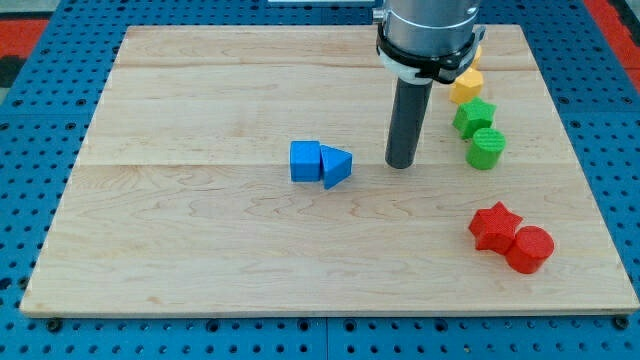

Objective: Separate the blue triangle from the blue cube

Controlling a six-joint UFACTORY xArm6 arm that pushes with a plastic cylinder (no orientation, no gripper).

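Blue triangle (337, 166) touching blue cube (305, 161) on cube's right side. Tip (401, 164) just right of triangle, apart (no pincer on this rod, so no open-or-closed state to tell).

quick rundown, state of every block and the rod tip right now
blue cube: touching the blue triangle, on its left in the view
blue triangle: against the cube, not yet separated
my tip: on the board, right of the triangle, a gap between
yellow block: top right, partly behind the arm
green star: touching the green cylinder
green cylinder: below the star
red star: touching the red cylinder
red cylinder: lower right
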